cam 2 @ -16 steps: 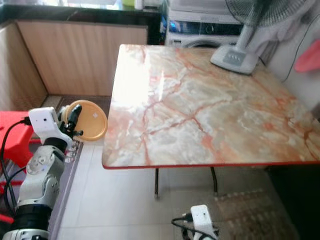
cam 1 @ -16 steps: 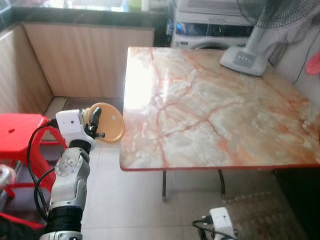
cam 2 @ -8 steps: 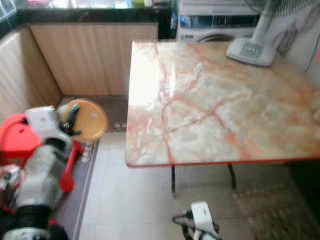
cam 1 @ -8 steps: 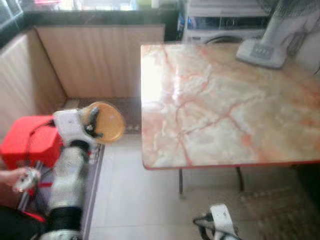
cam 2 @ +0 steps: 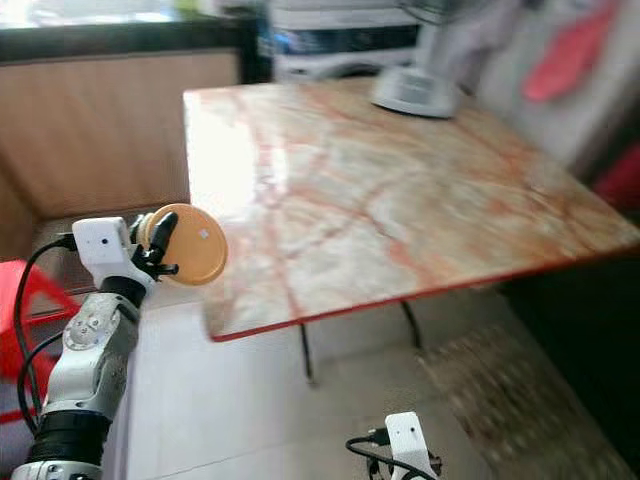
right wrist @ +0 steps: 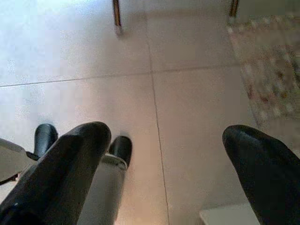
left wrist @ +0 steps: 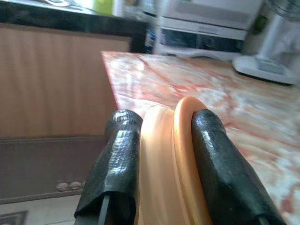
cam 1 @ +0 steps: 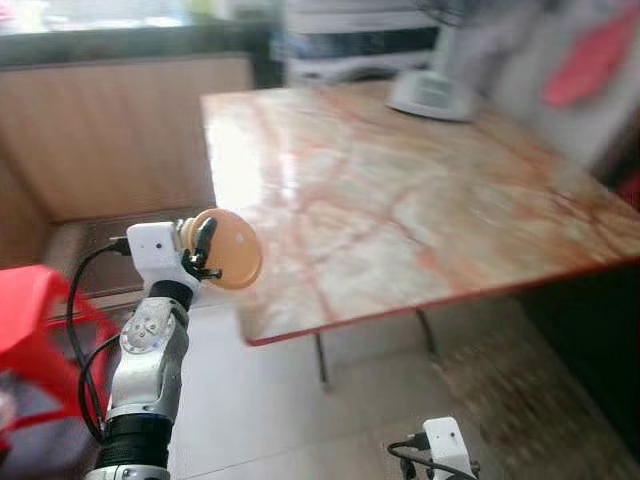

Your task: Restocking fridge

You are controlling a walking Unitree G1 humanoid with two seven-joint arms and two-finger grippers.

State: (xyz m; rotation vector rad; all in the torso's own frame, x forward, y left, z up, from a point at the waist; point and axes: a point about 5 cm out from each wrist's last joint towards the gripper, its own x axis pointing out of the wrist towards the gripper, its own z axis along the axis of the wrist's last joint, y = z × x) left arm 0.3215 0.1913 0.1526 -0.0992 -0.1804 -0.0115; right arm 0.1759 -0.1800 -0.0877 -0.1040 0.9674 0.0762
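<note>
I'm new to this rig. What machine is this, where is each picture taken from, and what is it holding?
It is a walking humanoid robot with two silver arms. Two pictures come from cameras in its head, looking down at a marble table with a fan base at its far end. The other two come from wrist cameras. The left end effector is shut on an orange disc, held on edge beside the table; the left wrist view shows the fingers pinching it. The right end effector hangs open over the floor.
</note>
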